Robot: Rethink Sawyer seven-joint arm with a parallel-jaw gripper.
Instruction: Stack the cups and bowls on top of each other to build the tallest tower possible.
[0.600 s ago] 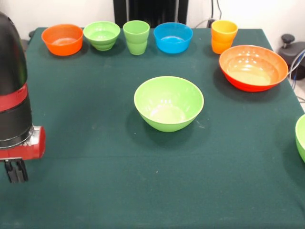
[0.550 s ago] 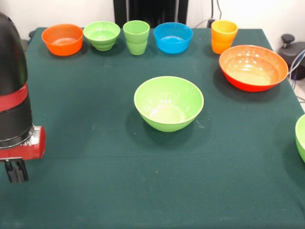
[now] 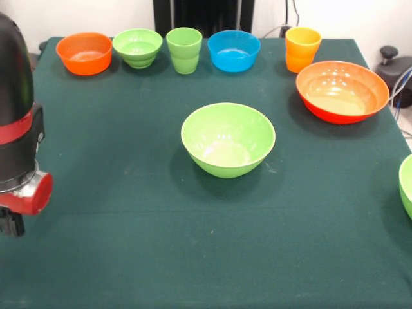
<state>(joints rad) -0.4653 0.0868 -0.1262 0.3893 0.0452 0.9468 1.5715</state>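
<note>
A large light green bowl (image 3: 228,138) sits upright in the middle of the green table (image 3: 129,244). Along the far edge stand a small orange bowl (image 3: 84,53), a small light green bowl (image 3: 138,47), a light green cup (image 3: 184,49), a small blue bowl (image 3: 234,50) and an orange-yellow cup (image 3: 302,48). Beside that cup sits a large orange-red bowl (image 3: 342,90). Another light green bowl (image 3: 407,187) is cut off by the right edge. My gripper (image 3: 11,225) hangs low at the far left edge, well apart from every cup and bowl and partly out of the picture.
The red and black arm (image 3: 16,129) fills the left edge of the view. A black knob (image 3: 389,55) and cables (image 3: 400,87) lie just off the table's right side.
The arm's wrist has turned and shifted left, carrying the gripper further towards the left edge. No cup or bowl has moved.
</note>
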